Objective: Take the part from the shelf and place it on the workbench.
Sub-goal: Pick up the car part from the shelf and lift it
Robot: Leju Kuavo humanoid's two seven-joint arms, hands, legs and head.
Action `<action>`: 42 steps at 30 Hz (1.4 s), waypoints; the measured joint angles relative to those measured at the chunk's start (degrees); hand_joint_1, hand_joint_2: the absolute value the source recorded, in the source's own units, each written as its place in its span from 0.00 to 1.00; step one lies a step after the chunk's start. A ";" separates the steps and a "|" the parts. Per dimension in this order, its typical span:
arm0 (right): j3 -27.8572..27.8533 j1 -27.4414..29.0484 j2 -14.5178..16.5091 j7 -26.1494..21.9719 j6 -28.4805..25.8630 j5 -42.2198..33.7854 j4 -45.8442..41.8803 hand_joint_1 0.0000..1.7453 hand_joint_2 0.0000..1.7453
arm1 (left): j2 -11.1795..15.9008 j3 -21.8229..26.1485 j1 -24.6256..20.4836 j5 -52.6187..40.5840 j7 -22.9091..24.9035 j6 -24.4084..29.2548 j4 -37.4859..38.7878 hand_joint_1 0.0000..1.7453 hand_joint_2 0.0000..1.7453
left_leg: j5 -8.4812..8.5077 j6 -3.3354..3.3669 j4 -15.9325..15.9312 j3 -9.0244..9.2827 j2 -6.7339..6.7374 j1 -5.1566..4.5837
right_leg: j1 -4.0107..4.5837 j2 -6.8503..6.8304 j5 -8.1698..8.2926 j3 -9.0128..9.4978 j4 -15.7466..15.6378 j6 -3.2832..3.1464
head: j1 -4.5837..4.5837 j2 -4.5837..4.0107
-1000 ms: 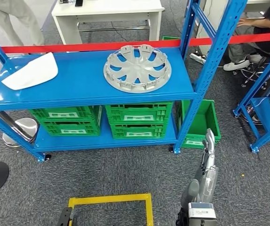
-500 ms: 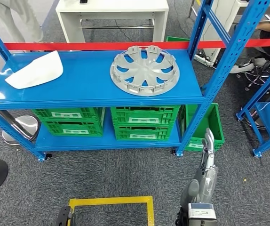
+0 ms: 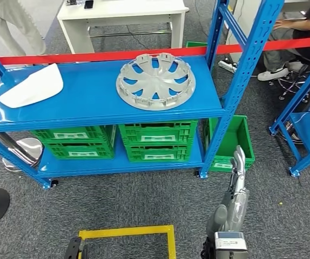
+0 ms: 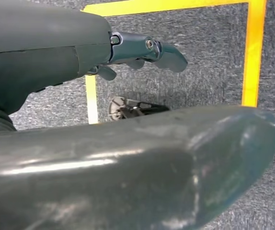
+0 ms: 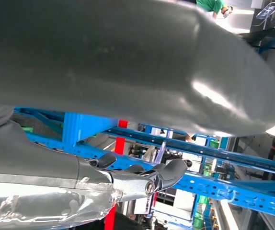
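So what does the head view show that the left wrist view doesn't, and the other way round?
Only the head view shows the blue shelf with the silver wheel cover and a white panel on its top level, green crates beneath, the red tape barrier and the right robot hand raised in front. Only the left wrist view shows the left robot hand, fingers extended, holding nothing, over the floor. Both show the yellow floor marking on grey carpet.

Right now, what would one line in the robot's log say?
stage: facing shelf | part: hubcap on top shelf, untouched | right robot hand: raised, holds nothing | left robot hand: holds nothing
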 joint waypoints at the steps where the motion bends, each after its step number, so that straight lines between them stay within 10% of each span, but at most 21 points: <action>1: 0.08 -0.02 0.00 -0.01 -0.01 -0.03 0.00 0.00 0.00 | -0.01 -0.01 -0.07 -0.04 -0.04 0.00 0.00 0.00 0.00 | 1.34 0.22 -3.72 1.75 -0.01 0.01 | 0.15 0.04 -0.14 0.00 0.13 0.22 | -0.03 0.00; 7: 0.31 -0.12 -0.01 -0.38 2.03 -3.38 -0.05 0.00 0.00 | -0.04 -0.06 -0.07 -0.06 -0.11 -0.10 0.00 0.00 0.00 | 1.96 2.11 -7.31 3.18 -0.05 0.19 | 0.37 -0.06 -1.84 -1.08 2.19 1.75 | 0.39 0.00; 11: 0.44 -0.10 -0.04 -0.52 2.66 -4.50 -0.13 0.00 0.00 | 0.01 -0.08 -0.06 -0.06 -0.12 -0.13 0.00 0.00 0.00 | 1.90 2.56 -7.32 3.21 0.10 0.18 | 0.25 -0.16 -7.89 -7.48 15.80 2.43 | 0.77 0.00; 13: 0.50 -0.08 -0.07 -0.54 2.73 -4.79 -0.14 0.00 0.50 | 0.04 -0.08 -0.04 -0.06 -0.12 -0.14 0.00 0.00 0.00 | 1.86 2.54 -7.30 3.31 0.11 0.20 | 0.20 -0.16 -6.18 -7.34 15.10 2.39 | 0.77 0.00; 15: 0.51 -0.11 -0.07 -0.75 2.81 -5.29 -0.22 0.00 1.00 | 0.03 -0.08 -0.05 -0.06 -0.12 -0.15 0.00 0.00 0.00 | 1.74 2.32 -7.29 3.55 0.06 0.23 | 0.06 -0.22 -2.36 -3.61 7.31 2.27 | 0.79 0.00; 17: 0.50 -0.09 -0.07 -1.14 2.87 -5.78 -0.36 0.00 1.00 | 0.05 -0.08 -0.06 -0.13 -0.12 -0.15 0.00 0.00 0.00 | 1.62 1.81 -7.17 3.61 -0.02 0.07 | 0.04 -0.13 -0.44 -0.73 1.44 1.88 | 0.77 0.00; 21: 0.44 0.13 -0.06 -1.52 2.92 -6.35 -0.72 0.00 1.00 | 0.09 -0.08 -0.11 -0.24 -0.12 -0.15 0.00 0.00 0.00 | 1.39 0.59 -6.96 3.37 0.00 0.08 | 0.17 0.08 -0.13 -0.41 0.38 0.54 | 0.74 0.00; 24: 0.38 0.15 -0.04 -1.78 3.07 -5.87 -1.20 0.00 1.00 | 0.09 -0.10 -0.13 -0.32 -0.12 -0.16 0.00 0.00 0.00 | -2.85 -0.08 0.06 0.15 0.09 0.10 | -0.01 -0.04 0.04 -0.35 0.16 -0.22 | 0.47 0.00; 26: 0.33 0.30 -0.04 -1.92 3.08 -5.29 -1.27 0.00 0.50 | 0.09 -0.10 -0.05 -0.39 -0.12 -0.16 0.00 0.00 0.00 | -5.83 -0.23 7.45 -3.45 0.10 0.07 | 0.03 -0.07 0.00 -0.36 0.16 -0.35 | 0.39 0.00; 28: 0.30 0.47 -0.04 -1.98 3.09 -4.77 -1.27 0.00 0.00 | 0.10 -0.10 0.01 -0.44 -0.12 -0.16 0.00 0.00 0.00 | -4.84 -0.14 8.62 -4.21 0.10 0.07 | 0.05 -0.01 -0.03 -0.28 0.17 -0.37 | 0.36 0.00; 32: 0.27 0.57 -0.04 -1.96 3.10 -4.23 -1.26 0.00 0.00 | 0.08 -0.11 -0.15 -0.48 -0.12 -0.12 0.00 0.00 0.00 | 1.64 0.44 -5.00 2.45 0.12 0.05 | 0.31 0.13 -0.35 -0.06 0.36 0.23 | 0.28 0.00; 37: 0.26 0.60 -0.04 -1.85 2.64 -2.44 -1.23 0.00 0.00 | 0.00 -0.12 -0.03 -0.45 -0.12 -0.21 0.00 0.00 0.00 | 1.70 2.00 -7.28 3.28 0.06 0.12 | 0.41 0.05 -1.39 -0.63 1.27 1.64 | 0.60 0.00; 42: 0.26 0.63 -0.06 -1.50 2.01 -0.77 -0.91 0.00 0.00 | 0.02 -0.12 -0.02 -0.33 -0.12 -0.41 0.00 0.00 0.00 | 1.58 2.66 -7.29 3.40 0.22 0.13 | 0.30 -0.14 -8.19 -8.00 16.59 2.46 | 1.00 0.00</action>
